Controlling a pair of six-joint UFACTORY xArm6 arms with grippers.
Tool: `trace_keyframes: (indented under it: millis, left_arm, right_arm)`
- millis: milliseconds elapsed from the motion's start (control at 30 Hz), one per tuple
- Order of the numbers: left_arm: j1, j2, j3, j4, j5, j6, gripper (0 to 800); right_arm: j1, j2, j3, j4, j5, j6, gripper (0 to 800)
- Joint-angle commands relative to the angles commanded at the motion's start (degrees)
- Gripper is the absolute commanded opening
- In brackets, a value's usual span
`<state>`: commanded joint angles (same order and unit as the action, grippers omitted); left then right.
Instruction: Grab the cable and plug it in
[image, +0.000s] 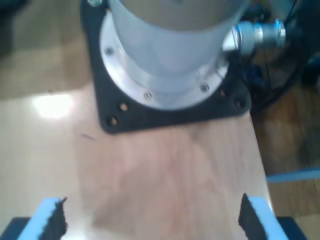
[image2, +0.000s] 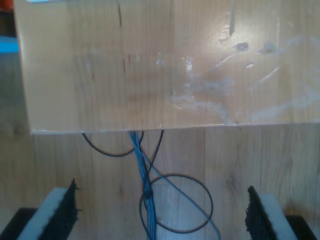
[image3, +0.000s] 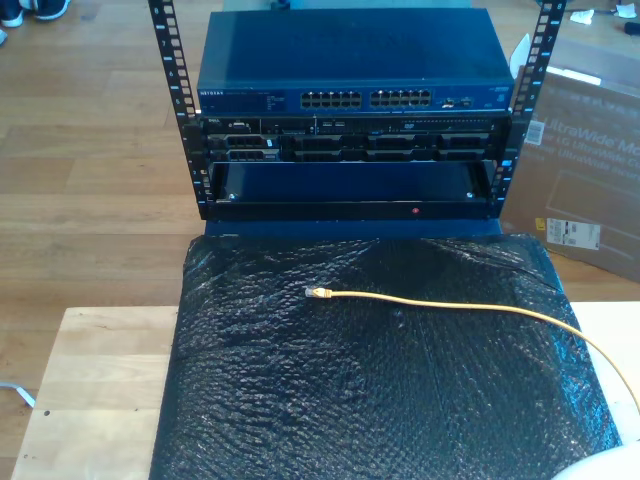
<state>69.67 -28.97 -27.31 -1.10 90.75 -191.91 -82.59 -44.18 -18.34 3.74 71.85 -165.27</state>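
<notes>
One yellow cable (image3: 470, 306) lies on black wrap, plug (image3: 317, 292) before the rack (image3: 350, 110), far end cut off at exterior view's right. My first claw (image: 150, 220) & second claw (image2: 162, 212): both spread wide, holding nothing.

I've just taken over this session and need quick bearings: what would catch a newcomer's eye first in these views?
The yellow cable stands out most: it lies loose across the black bubble wrap, running in from the exterior view's right, its clear plug free near the sheet's middle. Behind the sheet, the network switch tops the rack, its port rows facing the camera. My first claw and second claw both hang open with nothing between their pads.
</notes>
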Motion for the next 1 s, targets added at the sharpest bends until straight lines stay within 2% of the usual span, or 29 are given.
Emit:
trace_keyframes:
  millis: [167,267,567,667,833,1000]
  left_arm:
    - [-4.6,-0.5,-2.8,-3.6,2.1,-6.2,800]
    - [-6.0,-0.3,-5.0,-6.0,3.1,-9.7,800]
    - [-9.8,-0.2,-6.1,-12.4,6.2,-17.1,800]
    - [-12.0,0.1,-6.2,-14.5,6.2,-21.8,800]
    - [-16.1,0.0,-6.1,-15.3,6.0,-27.8,800]
    - [-16.9,0.4,-5.8,-19.9,5.7,-29.5,800]
  right_arm:
    - [2.3,1.0,-4.0,5.7,2.4,2.4,799]
    - [2.6,2.9,-7.6,6.8,5.0,6.6,799]
    - [10.5,14.7,-20.5,11.4,11.4,23.8,799]
    - [12.6,17.8,-24.4,14.9,14.7,27.5,799]
    - [13.9,18.9,-27.4,20.8,19.6,31.4,799]
    - [18.7,18.9,-30.0,23.0,22.7,36.8,799]
